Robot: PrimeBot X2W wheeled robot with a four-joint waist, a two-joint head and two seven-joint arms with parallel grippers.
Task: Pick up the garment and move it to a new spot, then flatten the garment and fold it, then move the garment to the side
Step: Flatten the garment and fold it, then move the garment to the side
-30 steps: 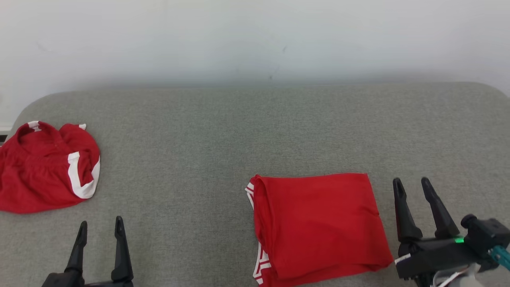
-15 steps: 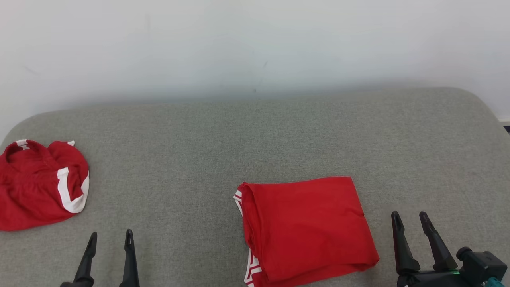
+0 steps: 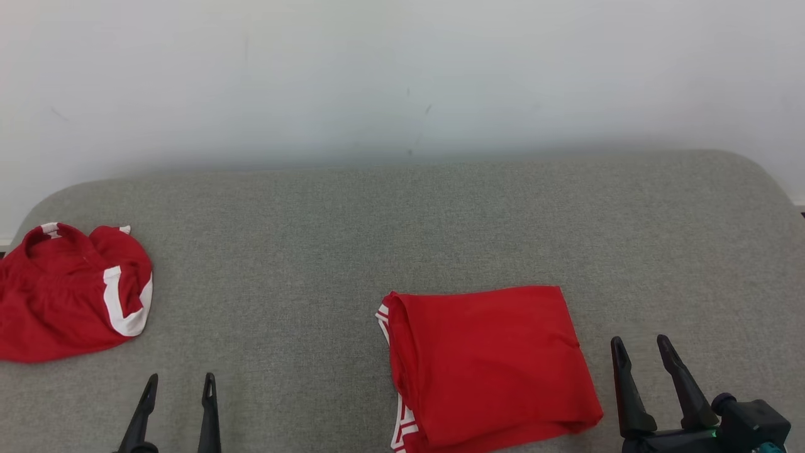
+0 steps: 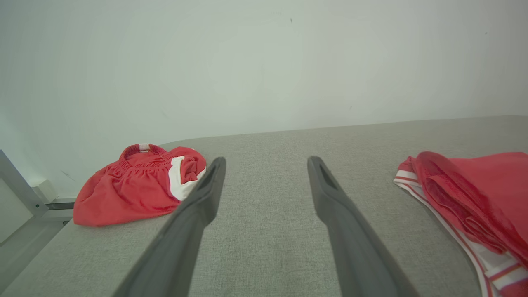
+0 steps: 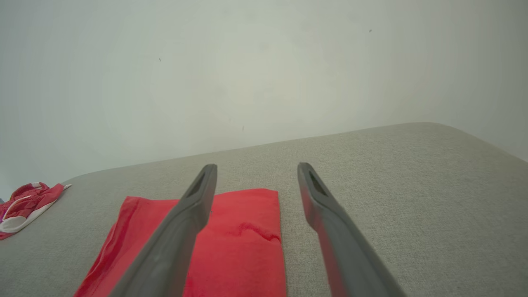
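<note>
While both hands gape empty, two red garments lie on the counter [image 3: 314, 251]

Since the left hand [image 3: 181, 377] and right hand [image 3: 639, 340] stand spread wide, neither grips anything. Just left of the right hand, between the two, sits the folded garment [image 3: 490, 358], white stripes at its edge. Ahead and left of the left hand lies the crumpled garment [image 3: 63, 302], white-banded. Grey woven cloth covers the counter; a plain pale wall [image 3: 377, 75] stands behind.
</note>
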